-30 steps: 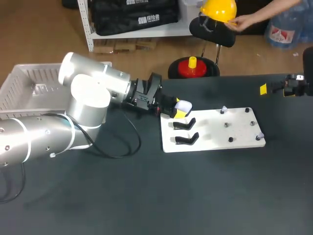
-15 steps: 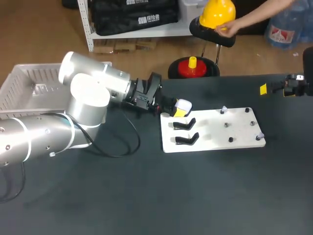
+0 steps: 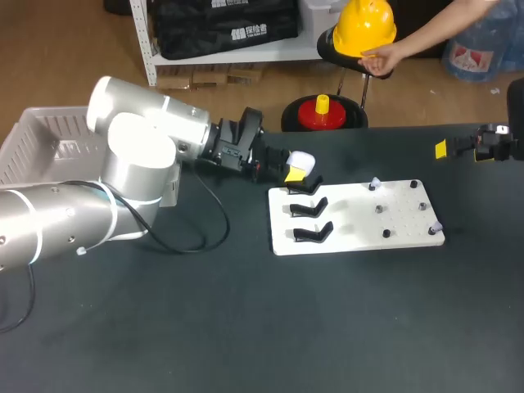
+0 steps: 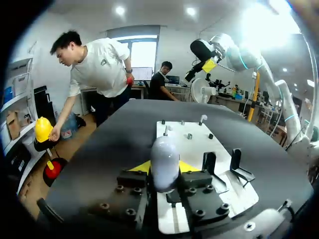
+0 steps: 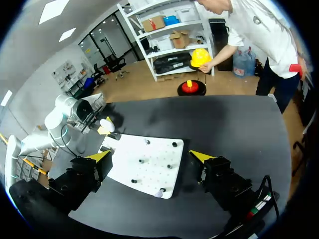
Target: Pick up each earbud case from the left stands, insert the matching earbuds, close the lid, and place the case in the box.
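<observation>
The dark tabletop (image 3: pixel 246 327) carries a white board (image 3: pixel 360 225) at its middle, and a white box (image 3: pixel 33 135) sits at its far left edge. Seen from overhead, the left end effector (image 3: pixel 296 170) holds the earbud case (image 3: pixel 301 160) just over the board's far-left corner, beside two bare black stands (image 3: pixel 311 206). The right end effector (image 3: pixel 463 147) hangs well apart at the right edge.

From the left wrist, the earbud case (image 4: pixel 164 162) stands upright, pinched from both sides between the yellow tips.

From the right wrist, that end effector (image 5: pixel 149 157) is spread wide, off to the right of the board (image 5: pixel 144 169).

The hold looks low on the rounded shell. I'd carry it slowly, keep it upright, and leave the lid side reachable for the other arm.
</observation>
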Motion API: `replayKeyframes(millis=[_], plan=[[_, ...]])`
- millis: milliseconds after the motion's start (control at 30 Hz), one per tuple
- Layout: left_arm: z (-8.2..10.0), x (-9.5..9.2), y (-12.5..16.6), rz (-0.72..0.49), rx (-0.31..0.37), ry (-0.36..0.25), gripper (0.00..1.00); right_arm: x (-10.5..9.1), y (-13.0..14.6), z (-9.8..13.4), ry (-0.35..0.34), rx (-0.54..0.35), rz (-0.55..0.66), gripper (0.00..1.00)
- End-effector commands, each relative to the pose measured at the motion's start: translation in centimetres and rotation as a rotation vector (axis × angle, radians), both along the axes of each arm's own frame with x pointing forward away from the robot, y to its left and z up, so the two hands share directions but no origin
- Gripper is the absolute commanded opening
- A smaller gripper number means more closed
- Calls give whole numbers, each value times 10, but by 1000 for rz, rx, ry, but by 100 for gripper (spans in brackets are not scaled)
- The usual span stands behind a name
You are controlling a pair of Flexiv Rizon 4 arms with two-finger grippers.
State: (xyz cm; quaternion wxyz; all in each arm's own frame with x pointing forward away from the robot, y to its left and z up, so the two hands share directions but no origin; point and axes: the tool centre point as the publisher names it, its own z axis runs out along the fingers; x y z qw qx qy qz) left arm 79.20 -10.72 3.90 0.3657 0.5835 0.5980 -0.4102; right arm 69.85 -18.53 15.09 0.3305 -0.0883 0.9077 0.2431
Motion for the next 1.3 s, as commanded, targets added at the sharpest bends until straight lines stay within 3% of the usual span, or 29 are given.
replayKeyframes(millis=[33,133,200,400,767,967,1300], plan=[[13,-13,6,20,5,-29,0,1,0,0,0,1,1,100],[20,-17,2,8,-1,-42,0,1,3,0,9,12,20,100],[25,-20,-1,1,2,-53,0,3,15,-2,31,-17,32,100],[38,-25,-14,-24,7,-96,0,9,52,-1,11,-6,66,100],[58,-24,-41,-89,3,-155,0,16,110,-9,38,-4,178,100],[66,-30,-47,-105,13,-190,0,20,126,-14,56,6,227,100],[68,-36,-49,-121,-7,-197,0,28,146,-18,71,3,271,100]])
